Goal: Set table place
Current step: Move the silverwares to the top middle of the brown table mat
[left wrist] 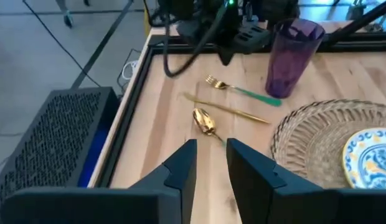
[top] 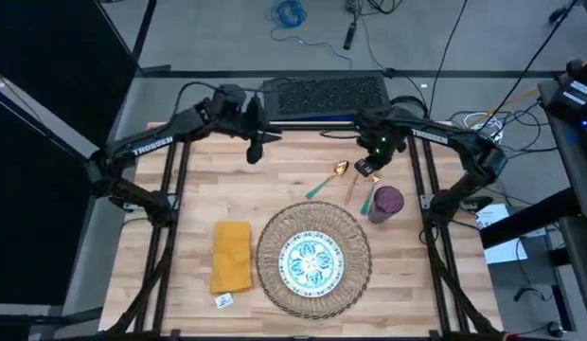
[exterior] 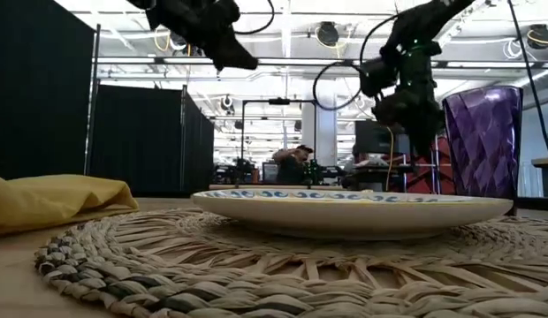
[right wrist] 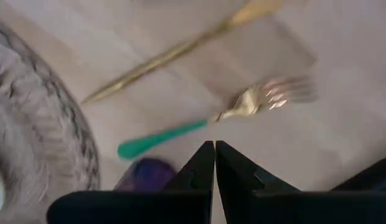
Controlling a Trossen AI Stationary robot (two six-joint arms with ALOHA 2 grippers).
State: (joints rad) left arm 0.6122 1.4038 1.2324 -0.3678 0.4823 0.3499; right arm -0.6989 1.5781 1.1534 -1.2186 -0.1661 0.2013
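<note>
A round woven straw mat [top: 271, 248] lies near the table's front edge, with a blue-green patterned plate [top: 312, 261] on it. A mustard-yellow napkin [top: 231, 256] lies flat to its left. Behind the mat lie a green-handled spoon [top: 327, 180], a gold knife [top: 352, 186] and a green-handled fork [right wrist: 162, 138]. A purple cup [top: 385, 204] stands upright beside them. My right gripper [right wrist: 215, 148] hovers shut above the fork and cup, holding nothing. My left gripper [left wrist: 211, 163] hangs raised over the far left of the table [top: 194, 204], narrowly open and empty.
A black perforated box [top: 324, 95] sits at the table's far edge between the arms. A small white tag [top: 223, 300] lies in front of the napkin. Bare wood shows left of the napkin and right of the mat. A person sits far off in the room [exterior: 296, 163].
</note>
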